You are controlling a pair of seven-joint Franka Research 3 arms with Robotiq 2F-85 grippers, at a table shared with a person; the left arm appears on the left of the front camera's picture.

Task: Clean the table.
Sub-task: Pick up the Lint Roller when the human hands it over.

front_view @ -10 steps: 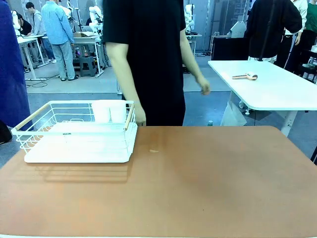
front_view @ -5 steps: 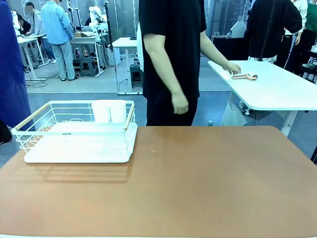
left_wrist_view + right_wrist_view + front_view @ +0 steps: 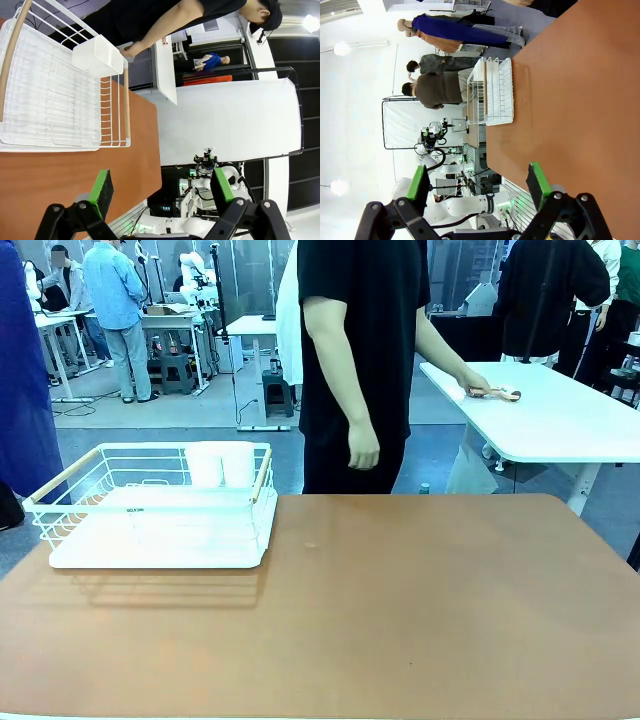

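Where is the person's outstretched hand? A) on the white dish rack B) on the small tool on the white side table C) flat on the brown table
B: the person's hand reaches to the small tool lying on the white side table.

I see a white wire dish rack (image 3: 150,452) at ten o'clock, with a white caddy (image 3: 220,465) hung at its far edge. A person in black (image 3: 360,340) stands at twelve. A white desk (image 3: 560,425) at two o'clock carries a small pink-handled tool (image 3: 497,394).

Front looks across table (image 3: 400,620), wrists share rack (image 3: 50,100)
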